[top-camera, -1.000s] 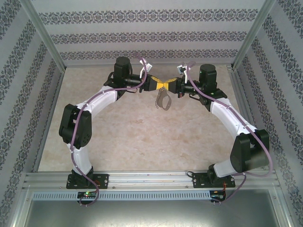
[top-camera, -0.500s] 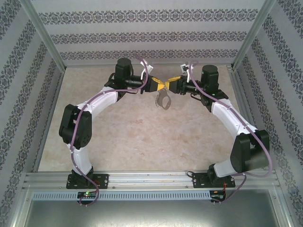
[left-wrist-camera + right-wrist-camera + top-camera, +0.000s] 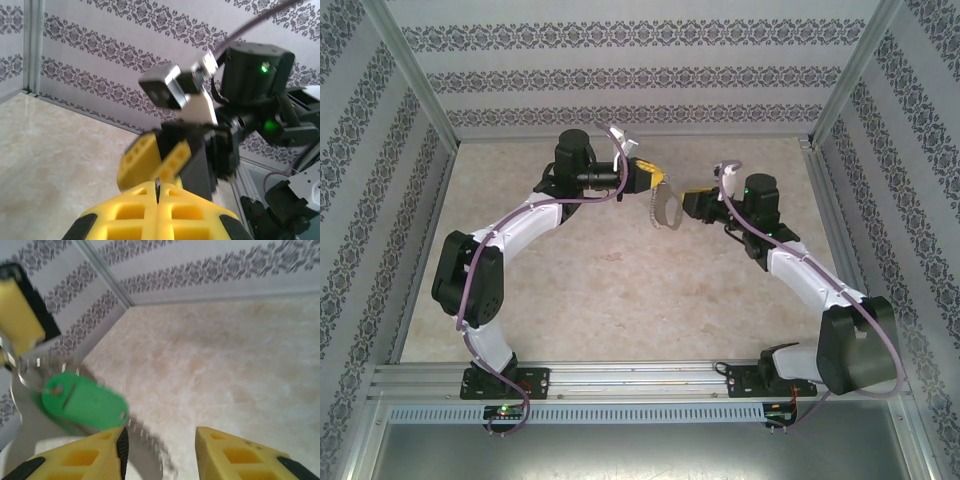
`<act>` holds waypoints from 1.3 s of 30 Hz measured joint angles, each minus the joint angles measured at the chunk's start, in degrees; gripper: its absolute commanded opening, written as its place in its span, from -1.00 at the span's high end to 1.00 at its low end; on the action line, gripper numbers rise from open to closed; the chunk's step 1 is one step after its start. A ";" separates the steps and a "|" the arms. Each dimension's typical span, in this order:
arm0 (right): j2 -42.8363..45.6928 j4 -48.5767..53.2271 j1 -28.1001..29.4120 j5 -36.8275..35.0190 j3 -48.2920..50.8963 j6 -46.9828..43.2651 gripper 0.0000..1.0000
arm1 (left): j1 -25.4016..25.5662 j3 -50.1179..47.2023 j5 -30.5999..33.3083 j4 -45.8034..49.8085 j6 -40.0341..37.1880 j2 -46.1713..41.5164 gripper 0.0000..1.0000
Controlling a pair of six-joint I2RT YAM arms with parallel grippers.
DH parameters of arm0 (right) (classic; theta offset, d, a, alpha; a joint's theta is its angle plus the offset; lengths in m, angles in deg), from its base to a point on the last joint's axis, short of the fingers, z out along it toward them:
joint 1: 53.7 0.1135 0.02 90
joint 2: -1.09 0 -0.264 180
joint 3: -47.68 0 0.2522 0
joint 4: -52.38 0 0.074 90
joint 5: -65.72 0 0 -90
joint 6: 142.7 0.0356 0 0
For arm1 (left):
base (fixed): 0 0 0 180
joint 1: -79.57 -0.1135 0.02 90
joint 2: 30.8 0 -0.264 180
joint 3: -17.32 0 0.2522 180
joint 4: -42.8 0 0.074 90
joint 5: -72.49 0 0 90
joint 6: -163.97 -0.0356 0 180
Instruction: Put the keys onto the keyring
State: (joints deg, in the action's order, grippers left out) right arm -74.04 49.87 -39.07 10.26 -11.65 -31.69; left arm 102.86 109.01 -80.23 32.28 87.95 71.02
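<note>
My left gripper [image 3: 653,183] hangs above the far middle of the table, shut on the keyring [image 3: 667,211], a thin grey loop dangling below its yellow fingers. In the left wrist view only a dark metal sliver of the keyring [image 3: 157,182] pokes out between the closed pads of the left gripper [image 3: 157,194]. My right gripper [image 3: 688,200] stands open just right of the ring, nothing between its fingers. From the right wrist, the green-headed key [image 3: 82,401] sits against the blurred keyring [image 3: 145,436], just left of the open right gripper [image 3: 160,452]; it seems to hang from the loop.
The beige marble-look table [image 3: 620,290] lies below both raised arms. Patterned walls close the back and sides, with metal corner posts [image 3: 415,85]. An aluminium rail [image 3: 640,378] carrying the arm bases runs along the near edge.
The right gripper has opened and drawn back to the right, away from the left gripper it was meeting. The left gripper stays shut on the ring, which has swung slightly.
</note>
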 measured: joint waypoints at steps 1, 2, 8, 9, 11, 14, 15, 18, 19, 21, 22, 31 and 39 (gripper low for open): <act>0.15 0.02 1.75 -0.94 0.44 0.04 0.22 | 0.00 -0.17 0.26 -0.68 0.20 0.00 1.00; 0.39 0.02 3.34 -1.36 0.66 0.07 0.22 | 0.00 -0.26 0.50 -1.11 0.39 0.00 1.00; 2.64 -0.31 9.22 -3.76 0.85 -0.33 0.22 | 0.00 -0.46 1.40 -2.45 1.11 0.00 1.00; 2.99 -0.31 8.92 -4.20 0.92 -0.35 0.22 | 0.00 -0.48 1.40 -2.71 1.31 0.00 1.00; 3.50 -0.52 7.69 -4.66 1.27 -0.33 0.22 | 0.00 -0.59 1.40 -3.48 1.64 0.00 1.00; 4.33 -1.05 5.25 -5.22 2.32 -0.28 0.22 | 0.00 -1.01 1.33 -4.87 2.34 0.00 1.00; 4.72 -1.18 4.55 -5.40 2.73 -0.26 0.21 | 0.00 -1.25 1.31 -5.25 2.69 0.00 1.00; 5.77 -1.40 3.19 -6.49 3.04 -0.13 0.22 | 0.00 -1.62 1.27 -6.19 3.63 0.00 1.00; 6.10 -1.60 3.10 -6.95 3.02 -0.13 0.21 | 0.00 -1.68 1.14 -6.80 4.13 0.00 1.00; 6.43 -2.29 3.10 -7.80 2.99 -0.11 0.22 | 0.00 -1.75 0.76 -7.93 4.85 0.00 1.00; 6.38 -2.71 3.10 -8.33 2.91 -0.11 0.21 | 0.00 -1.75 0.57 -8.55 5.38 0.00 1.00; 1.77 -5.03 3.15 -11.39 -1.27 0.39 0.24 | 0.00 -1.75 -0.24 -12.70 8.59 0.02 1.00; -1.55 -6.27 6.27 -11.47 -4.59 1.09 0.34 | 0.00 -2.05 -0.20 -13.86 9.05 0.07 1.00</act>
State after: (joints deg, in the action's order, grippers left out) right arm -75.59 43.60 -32.79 -1.21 -16.24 -30.60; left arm 102.86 106.96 -80.42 18.43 97.00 71.08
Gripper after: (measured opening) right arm 0.333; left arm 0.049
